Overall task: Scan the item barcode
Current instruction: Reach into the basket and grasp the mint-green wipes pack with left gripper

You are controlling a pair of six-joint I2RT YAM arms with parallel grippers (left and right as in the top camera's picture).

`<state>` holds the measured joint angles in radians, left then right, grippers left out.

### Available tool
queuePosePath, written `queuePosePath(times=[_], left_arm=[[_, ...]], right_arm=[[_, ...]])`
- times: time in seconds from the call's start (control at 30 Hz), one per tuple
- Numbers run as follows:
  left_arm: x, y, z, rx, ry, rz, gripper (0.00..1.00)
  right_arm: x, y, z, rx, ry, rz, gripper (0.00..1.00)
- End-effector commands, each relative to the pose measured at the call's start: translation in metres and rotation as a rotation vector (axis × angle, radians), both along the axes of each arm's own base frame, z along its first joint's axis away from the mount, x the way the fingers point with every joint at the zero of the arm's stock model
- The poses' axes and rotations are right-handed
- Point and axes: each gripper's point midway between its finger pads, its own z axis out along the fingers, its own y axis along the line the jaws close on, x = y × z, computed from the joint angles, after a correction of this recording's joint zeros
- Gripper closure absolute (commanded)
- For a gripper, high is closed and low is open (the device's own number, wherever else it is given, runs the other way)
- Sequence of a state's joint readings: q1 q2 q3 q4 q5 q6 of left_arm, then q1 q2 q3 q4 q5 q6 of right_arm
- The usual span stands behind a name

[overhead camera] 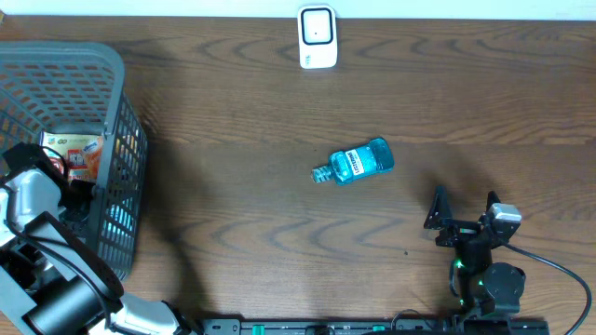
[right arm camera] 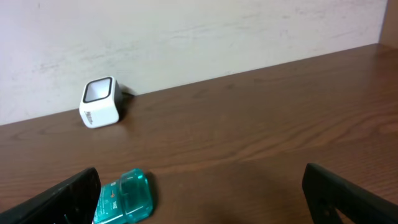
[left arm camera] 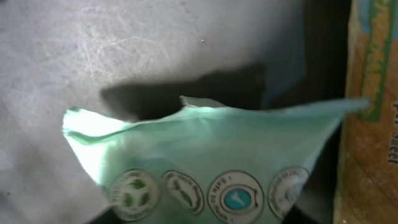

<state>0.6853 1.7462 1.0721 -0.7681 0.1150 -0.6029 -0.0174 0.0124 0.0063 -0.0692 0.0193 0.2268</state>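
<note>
A pale green pouch (left arm camera: pixel 211 149) with round printed seals fills the lower half of the left wrist view, right where my left gripper's jaws stand. Its crumpled top edge rises over the grey basket floor (left arm camera: pixel 93 50). The fingers themselves are hidden behind it, so the grip does not show. From overhead, my left gripper (overhead camera: pixel 79 194) is down inside the grey mesh basket (overhead camera: pixel 56 65). The white scanner (overhead camera: pixel 317 37) (right arm camera: pixel 101 101) stands at the table's far edge. My right gripper (overhead camera: pixel 464 201) (right arm camera: pixel 202 199) rests open and empty near the front right.
A teal mouthwash bottle (overhead camera: pixel 358 162) (right arm camera: pixel 124 198) lies on its side mid-table, just ahead of the right gripper's left finger. An orange-and-white packet (overhead camera: pixel 74 154) lies in the basket, and a brown package (left arm camera: pixel 373 124) stands right of the pouch.
</note>
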Motion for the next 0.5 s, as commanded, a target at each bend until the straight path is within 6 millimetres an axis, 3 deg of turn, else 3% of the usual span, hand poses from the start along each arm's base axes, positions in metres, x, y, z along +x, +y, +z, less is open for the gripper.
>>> queuePosePath(times=[0.0, 0.2, 0.47], left_arm=[[-0.006, -0.017, -0.015, -0.075, 0.025, -0.014, 0.64], [-0.004, -0.015, 0.028, -0.025, -0.037, -0.014, 0.64], [-0.002, -0.023, 0.117, 0.113, -0.285, 0.024, 0.64]], right_arm=[[0.0, -0.001, 0.0, 0.001, -0.002, -0.006, 0.01], [0.0, -0.001, 0.0, 0.001, -0.002, -0.006, 0.01], [0.0, -0.001, 0.0, 0.001, -0.002, -0.006, 0.01]])
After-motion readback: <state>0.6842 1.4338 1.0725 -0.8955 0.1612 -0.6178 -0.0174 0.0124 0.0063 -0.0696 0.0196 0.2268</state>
